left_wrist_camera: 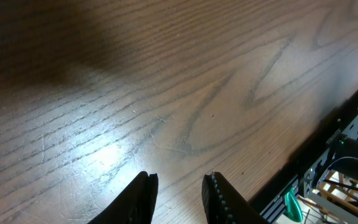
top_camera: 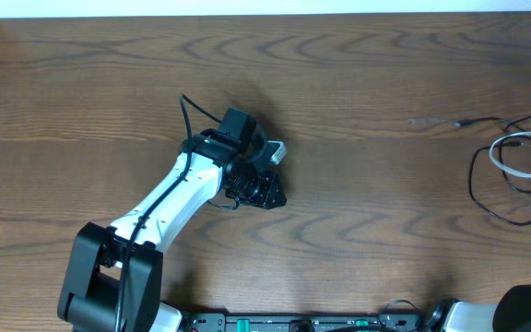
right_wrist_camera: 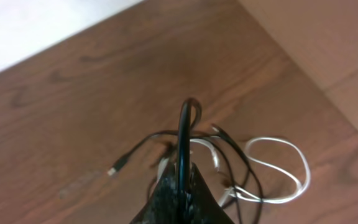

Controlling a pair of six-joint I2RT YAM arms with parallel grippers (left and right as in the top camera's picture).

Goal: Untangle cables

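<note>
The job has hardly begun, I think. The thin black and white cables [top_camera: 516,166] lie in one messy heap at the far right side of the brown wooden table [top_camera: 358,101]. In the right wrist view, the curly white cord [right_wrist_camera: 278,168] is mixed in with the black cords, and they cross over each other. None lies apart on its own. So all the pulling apart is left to do.

The right gripper [right_wrist_camera: 180,196] is closed tight on a black cord loop [right_wrist_camera: 183,127]. The loop sticks up out of its fingers, over the heap.

The left gripper [left_wrist_camera: 179,182] is over the middle of the table, far from the heap. Its fingers are a little way apart with nothing between them. It touches no cable.
</note>
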